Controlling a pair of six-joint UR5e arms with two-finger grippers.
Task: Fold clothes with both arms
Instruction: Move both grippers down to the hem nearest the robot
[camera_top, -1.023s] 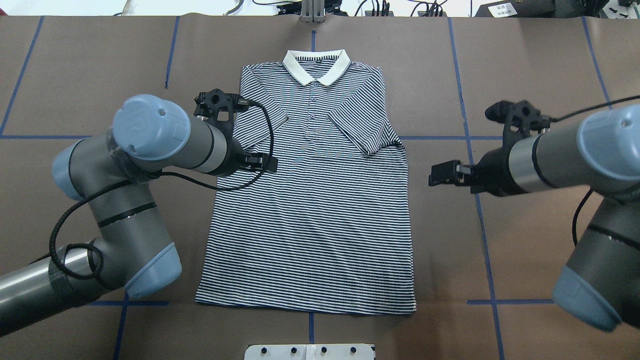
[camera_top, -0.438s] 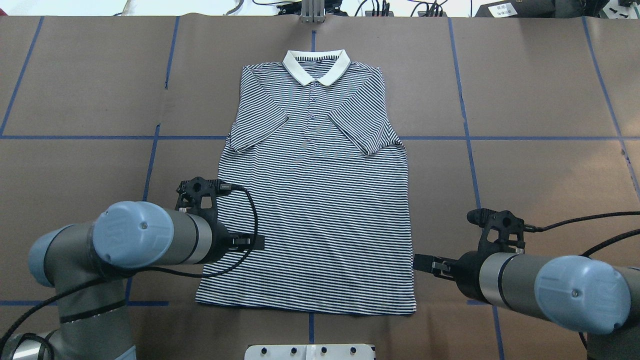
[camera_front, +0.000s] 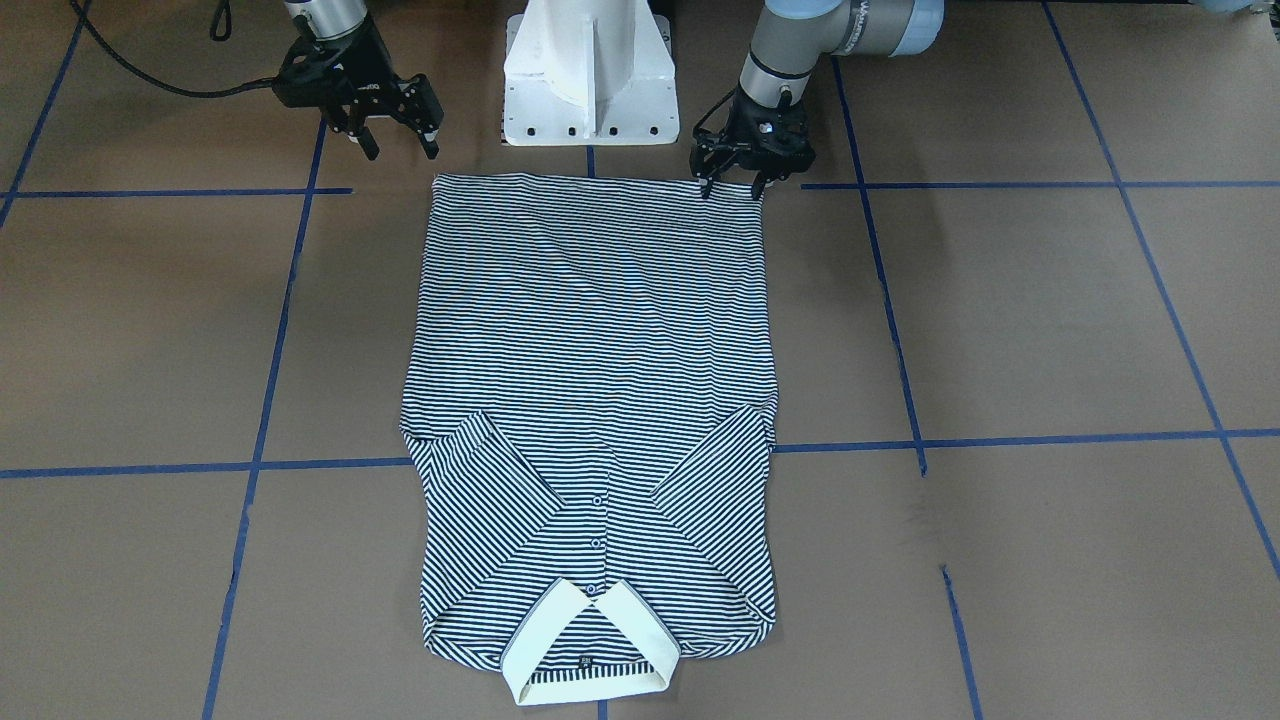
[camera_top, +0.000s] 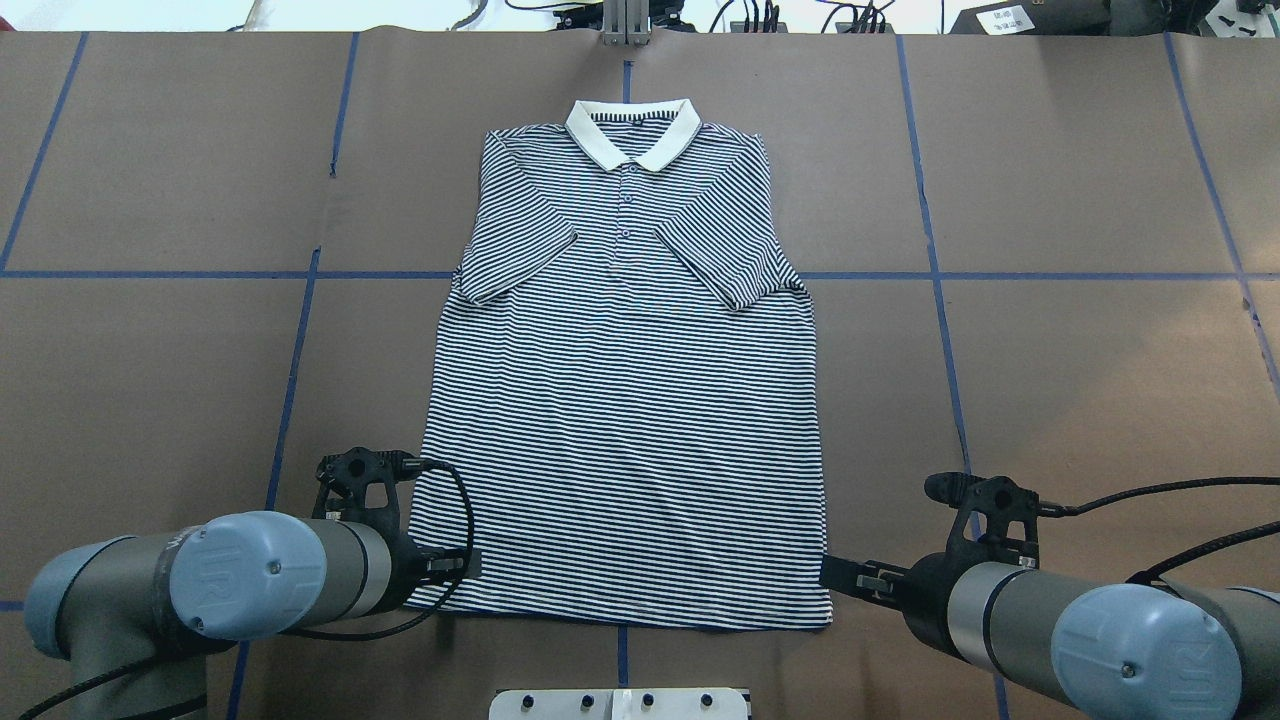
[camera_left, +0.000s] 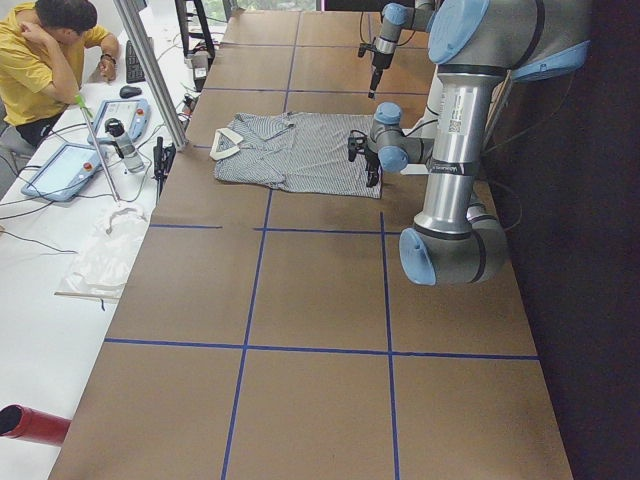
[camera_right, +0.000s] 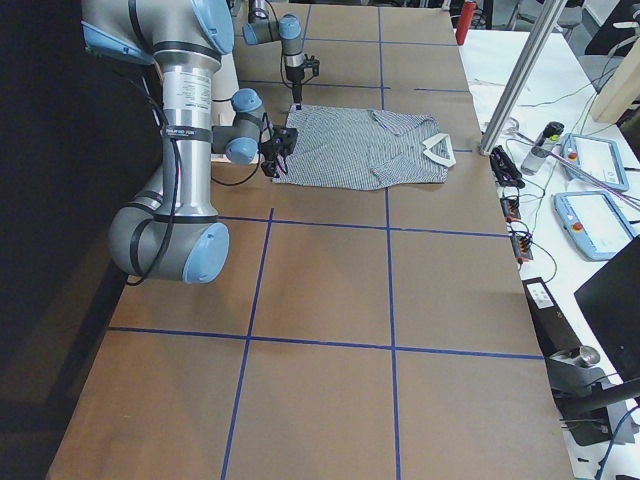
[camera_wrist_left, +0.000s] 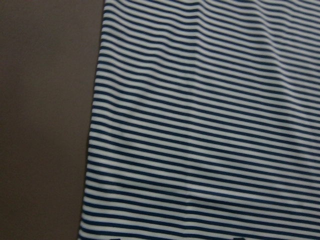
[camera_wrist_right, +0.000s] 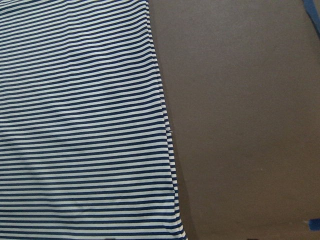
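Note:
The striped polo shirt (camera_top: 625, 430) lies flat, front up, on the brown table. Its cream collar (camera_top: 632, 135) is at the far end, and both sleeves are folded inward over the chest. My left gripper (camera_top: 470, 565) hovers open at the hem's left corner; in the front-facing view it (camera_front: 733, 185) sits at the hem edge. My right gripper (camera_top: 835, 573) is open just outside the hem's right corner, and it (camera_front: 398, 145) holds nothing. Each wrist view shows only a side edge of the shirt (camera_wrist_left: 210, 125) (camera_wrist_right: 80, 125) and no fingers.
The white pedestal base (camera_front: 590, 80) stands just behind the hem, between the two arms. Blue tape lines (camera_top: 935, 275) grid the table. A metal post (camera_top: 625, 20) rises beyond the collar. A person (camera_left: 50, 50) sits at a side table with control tablets.
Both arms swept back toward the robot, from beside the sleeves down to the hem corners. The shirt has not moved.

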